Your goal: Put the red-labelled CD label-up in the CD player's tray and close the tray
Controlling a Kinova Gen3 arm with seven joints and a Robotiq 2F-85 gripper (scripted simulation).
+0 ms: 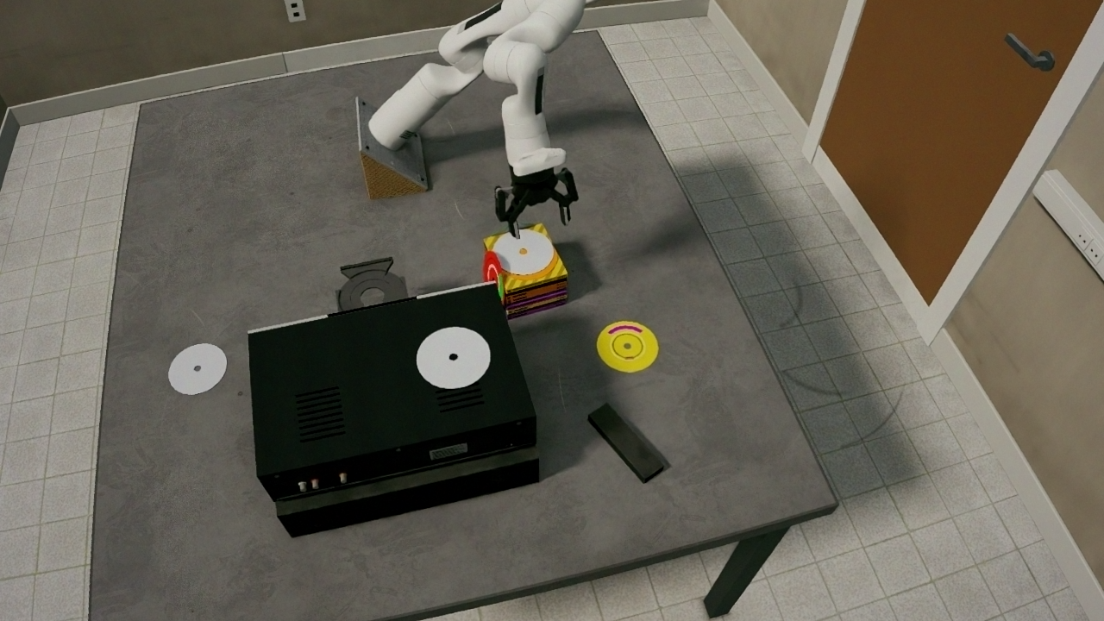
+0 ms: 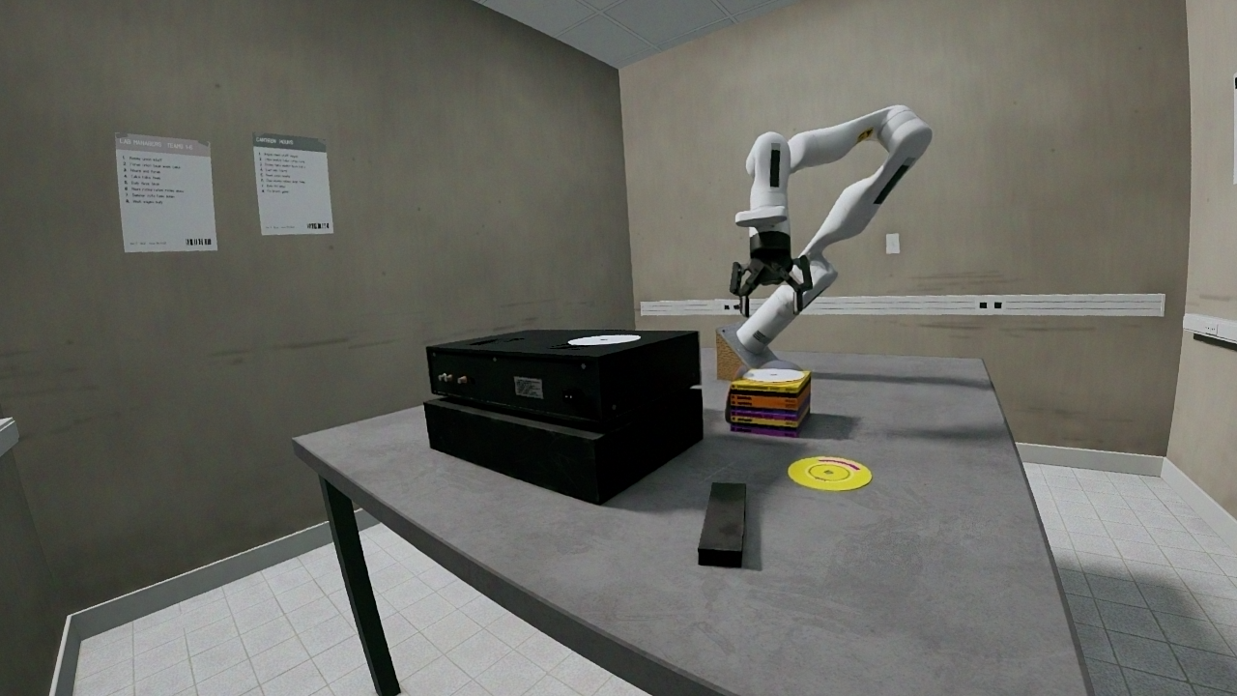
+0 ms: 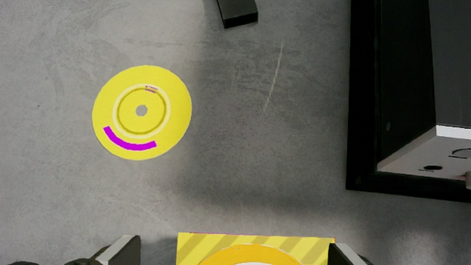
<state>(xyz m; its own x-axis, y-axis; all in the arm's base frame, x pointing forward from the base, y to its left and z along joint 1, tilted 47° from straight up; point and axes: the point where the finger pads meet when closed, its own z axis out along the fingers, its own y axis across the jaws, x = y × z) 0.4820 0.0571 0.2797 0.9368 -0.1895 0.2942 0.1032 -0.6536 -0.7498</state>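
The red-labelled CD (image 1: 492, 270) stands on edge, leaning against the left side of a stack of CD cases (image 1: 532, 278), between the stack and the player. The black CD player (image 1: 390, 385) sits on a black base in the middle of the table. Its dark tray (image 1: 373, 284) is out on the far side, with the round recess bare. My gripper (image 1: 536, 208) is open and empty. It points down, well above the far edge of the stack (image 2: 769, 399), and also shows in the exterior view (image 2: 771, 285). The wrist view shows both fingertips either side of the stack's striped top (image 3: 254, 248).
A white disc with an orange centre (image 1: 523, 252) lies on the stack. A white disc (image 1: 453, 352) lies on the player's top and another (image 1: 197, 368) on the table at the left. A yellow disc (image 1: 627, 341) and a black bar (image 1: 626, 442) lie right of the player.
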